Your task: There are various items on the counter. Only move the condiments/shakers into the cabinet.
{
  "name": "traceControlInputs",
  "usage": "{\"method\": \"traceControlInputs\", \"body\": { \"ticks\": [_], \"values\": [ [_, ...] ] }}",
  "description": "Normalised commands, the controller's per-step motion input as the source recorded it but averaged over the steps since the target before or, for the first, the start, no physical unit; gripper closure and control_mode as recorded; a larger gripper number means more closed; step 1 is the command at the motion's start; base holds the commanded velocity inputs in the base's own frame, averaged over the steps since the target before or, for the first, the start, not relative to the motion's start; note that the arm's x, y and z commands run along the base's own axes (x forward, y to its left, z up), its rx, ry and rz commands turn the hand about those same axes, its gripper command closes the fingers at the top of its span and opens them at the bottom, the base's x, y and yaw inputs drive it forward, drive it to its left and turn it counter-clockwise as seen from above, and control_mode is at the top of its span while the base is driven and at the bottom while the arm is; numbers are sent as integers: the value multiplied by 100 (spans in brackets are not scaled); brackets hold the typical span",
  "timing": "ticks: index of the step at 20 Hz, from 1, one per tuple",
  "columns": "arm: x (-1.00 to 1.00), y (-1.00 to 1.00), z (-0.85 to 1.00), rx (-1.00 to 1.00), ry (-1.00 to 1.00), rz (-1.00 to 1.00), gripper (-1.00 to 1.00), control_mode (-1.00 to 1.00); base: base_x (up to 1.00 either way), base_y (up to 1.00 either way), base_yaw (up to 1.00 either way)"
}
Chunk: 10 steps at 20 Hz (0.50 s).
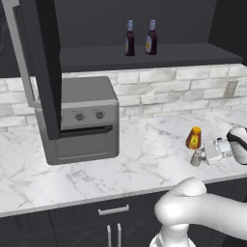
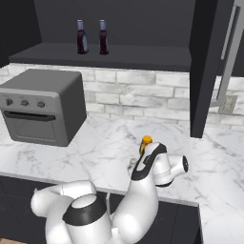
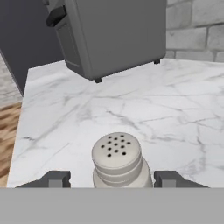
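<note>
**Ana:** Two fingertips of the tool (image 3: pixel 112 179) stand one on each side of the shaker (image 3: pixel 117 159), with a gap showing on both sides, so the jaws are part open and nothing is held yet.

**Ben:** Where does the shaker sit?

**Ana:** Upright on the table (image 1: pixel 144 159), near the front edge, toward the right end. In the left base view the tool (image 1: pixel 205 154) reaches it from the right, and the orange thing (image 1: pixel 194 138) stands just behind the shaker (image 1: pixel 196 158).

**Ben:** So what makes a good grip here?

**Ana:** I'd keep the tool level and centred on the body below the holed cap, then close evenly so neither finger pushes it over. It is small and light and would probably tip easily. The orange thing is close, so any sideways drift could knock it.

**Ben:** And after that?

**Ana:** Lift straight up before swinging left. Both bottles (image 1: pixel 141 37) already stand on the shelf (image 1: pixel 144 55) of the cabinet (image 1: pixel 43 67), far left of the shaker and higher up, to the right of the oven (image 1: pixel 82 120). The shaker looks like the last one to go; there is free shelf to the right of the bottles.
</note>
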Motion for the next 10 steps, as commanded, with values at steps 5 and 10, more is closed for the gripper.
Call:
{"method": "traceControlInputs", "body": {
  "ticks": [5,10],
  "values": [
    [-1,0,0,0,0,0,100,-100,0,0,0],
    [-48,0,66,0,-9,-6,100,-100,0,0,0]
  ]
}}
